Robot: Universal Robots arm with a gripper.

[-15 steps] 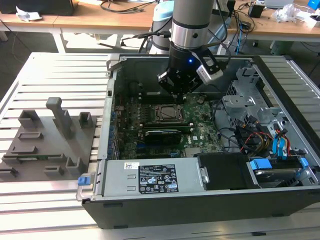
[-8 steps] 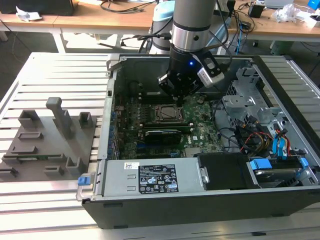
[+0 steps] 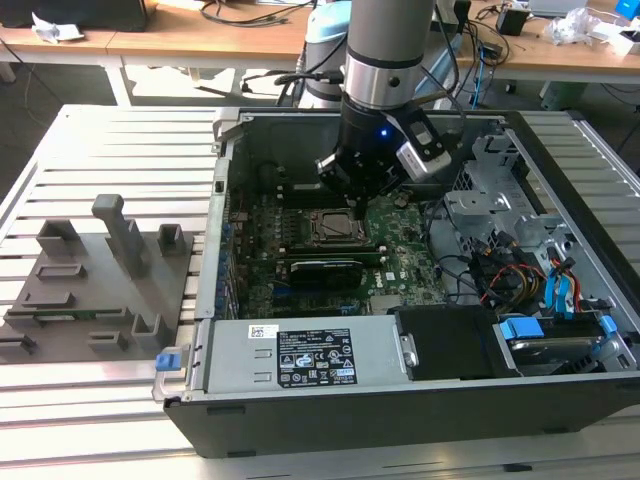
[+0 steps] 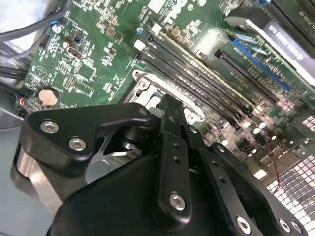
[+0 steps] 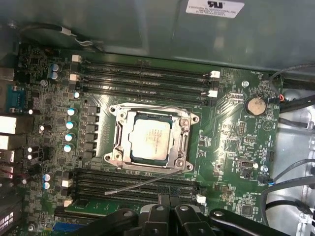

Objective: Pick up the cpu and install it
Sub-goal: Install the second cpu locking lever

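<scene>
The cpu is a small square chip with a shiny metal top. It lies flat inside the silver socket frame on the green motherboard, and in the exterior view the cpu sits mid-case. My gripper hovers just above the board beside the socket, fingers together and holding nothing. In the exterior view the gripper hangs over the socket's far right corner. The second wrist view has the gripper in front of the socket, hiding most of it.
A thin metal socket lever sticks out beside the frame. Memory slots flank the socket on both sides. Case walls, a power supply and a drive cage with cables surround it. A grey fixture tray stands at the exterior view's left.
</scene>
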